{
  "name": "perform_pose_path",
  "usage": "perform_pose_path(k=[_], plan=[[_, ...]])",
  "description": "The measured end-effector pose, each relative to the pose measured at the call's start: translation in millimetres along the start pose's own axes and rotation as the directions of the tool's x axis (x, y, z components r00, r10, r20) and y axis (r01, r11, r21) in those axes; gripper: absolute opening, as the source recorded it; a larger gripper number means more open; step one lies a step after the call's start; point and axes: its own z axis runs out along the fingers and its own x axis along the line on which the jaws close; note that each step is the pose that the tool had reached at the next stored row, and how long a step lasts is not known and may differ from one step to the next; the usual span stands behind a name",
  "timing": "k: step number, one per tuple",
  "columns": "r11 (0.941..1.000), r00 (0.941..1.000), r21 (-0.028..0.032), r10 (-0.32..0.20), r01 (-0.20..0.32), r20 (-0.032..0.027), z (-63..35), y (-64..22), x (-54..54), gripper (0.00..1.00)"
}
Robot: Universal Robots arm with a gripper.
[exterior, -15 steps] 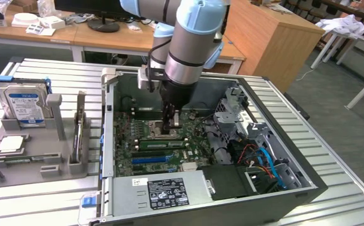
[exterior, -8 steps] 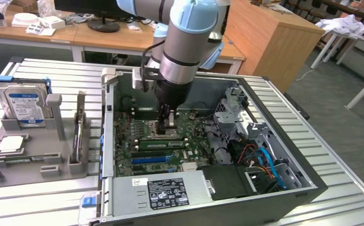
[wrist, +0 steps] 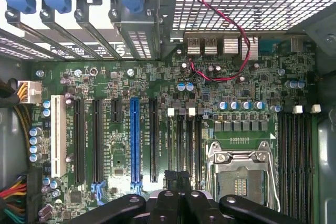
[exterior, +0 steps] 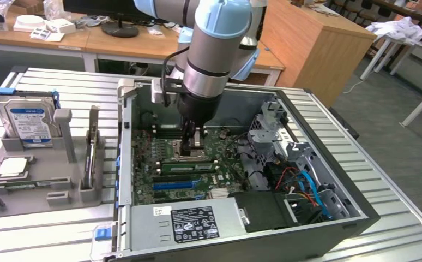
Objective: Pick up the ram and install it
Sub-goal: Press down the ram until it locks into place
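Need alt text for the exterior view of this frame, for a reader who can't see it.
A robot arm reaches down into an open computer case, its shut gripper just above the motherboard near the processor socket. A green ram stick lies across the board just below the gripper. On the exterior view's left, a grey holder carries a hard drive.

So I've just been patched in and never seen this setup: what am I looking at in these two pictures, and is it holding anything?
The grey-and-blue jointed robot arm reaches down into an open black desktop computer case standing on a ribbed metal table. The exterior view looks from outside; the wrist view looks down from the arm at the green motherboard. Its black pincer is shut just above the board. I cannot make out anything between its fingers. On the exterior view's left, a grey holder carries a silver hard drive.
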Motion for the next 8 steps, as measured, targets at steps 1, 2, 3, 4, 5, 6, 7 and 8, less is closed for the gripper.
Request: perform_pose_path(k=[1,2,3,4,5,6,7,8], plan=[[1.0000,1.0000,0.0000,0.000,0.000,-0.0001,0.1,0.0,0.0,0.11],[1.0000,1.0000,0.0000,0.000,0.000,-0.0001,0.3,0.0,0.1,0.11],[1.0000,1.0000,0.0000,0.000,0.000,0.0001,0.7,0.0,0.0,0.11],[1.0000,1.0000,0.0000,0.000,0.000,0.0001,1.1,0.0,0.0,0.11],[1.0000,1.0000,0.0000,0.000,0.000,0.0000,1.5,0.0,0.0,0.11],[1.0000,1.0000,0.0000,0.000,0.000,0.0000,1.9,0.0,0.0,0.11],[1.0000,1.0000,0.0000,0.000,0.000,-0.0001,2.3,0.0,0.1,0.11],[1.0000,1.0000,-0.0001,0.000,0.000,0.0000,2.7,0.0,0.1,0.11]])
